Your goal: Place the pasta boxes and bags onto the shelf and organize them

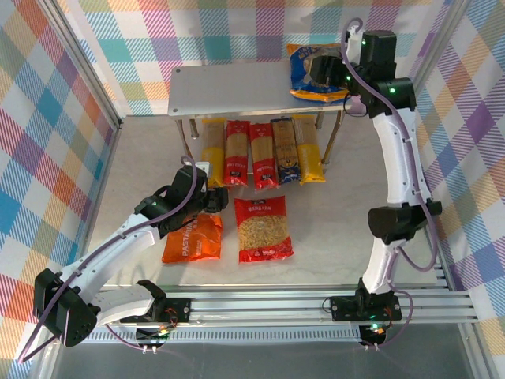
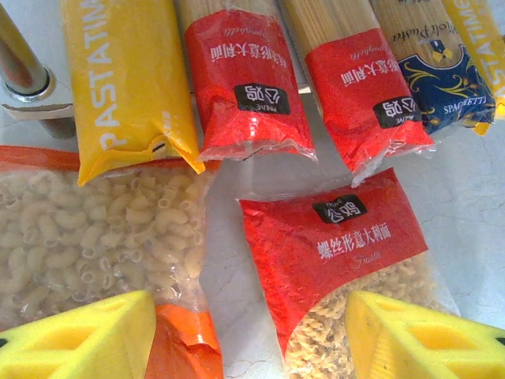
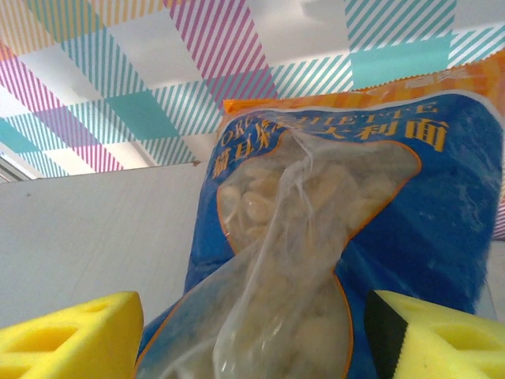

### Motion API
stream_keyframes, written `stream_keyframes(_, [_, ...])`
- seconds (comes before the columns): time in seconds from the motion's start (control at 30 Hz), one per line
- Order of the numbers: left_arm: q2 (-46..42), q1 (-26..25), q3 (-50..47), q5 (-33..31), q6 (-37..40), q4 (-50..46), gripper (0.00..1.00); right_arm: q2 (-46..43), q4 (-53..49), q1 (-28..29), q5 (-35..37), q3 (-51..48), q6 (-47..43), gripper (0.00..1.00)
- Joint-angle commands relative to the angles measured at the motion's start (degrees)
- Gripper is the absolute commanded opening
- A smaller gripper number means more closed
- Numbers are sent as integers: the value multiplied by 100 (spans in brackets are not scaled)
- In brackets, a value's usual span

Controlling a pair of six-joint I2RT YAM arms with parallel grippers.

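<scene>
While the right claw point(image 3: 252, 335) spreads wide around the blue bag point(image 3: 442, 237) on the shelf point(image 1: 229, 91), the left claw point(image 2: 248, 335) gapes above the orange bag point(image 2: 79, 229).

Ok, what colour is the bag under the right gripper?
Blue bag with orange trim; clearest in the right wrist view.

The shelf's point(image 1: 229, 91) top plate leaves the far ends of all five pasta boxes point(image 1: 262, 158) in view. My right claw point(image 1: 323, 71) covers the middle of the blue bag point(image 1: 301, 79), whose lower end my right wrist view cuts off. My left claw point(image 1: 207, 197) hides the orange bag's point(image 1: 193, 246) far edge.
</scene>
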Motion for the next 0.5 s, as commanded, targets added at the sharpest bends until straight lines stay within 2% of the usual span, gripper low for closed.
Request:
stream_keyframes(0.0, [-99,-27,9,-50,33,-73,65,-666,398,34,96,-441,-120,73])
stream_keyframes(0.13, [-98,-33,27,-31,33,-81,65,-1174,555,34,337,-1215,-129,71])
stream_keyframes(0.17, [-101,-29,27,-39,29,-82,65,-1253,556,34,390,-1366,-128,67])
stream_keyframes(0.3, [-121,-28,28,-23,30,-97,64,-1475,568,34,651,-1830,-129,30])
stream_keyframes(0.33, [-122,-24,32,-15,30,-100,64,-1524,609,34,710,-1936,-125,25])
stream_keyframes(0.47, [-144,-24,37,-6,34,-136,64,-1544,710,34,828,-2122,-130,23])
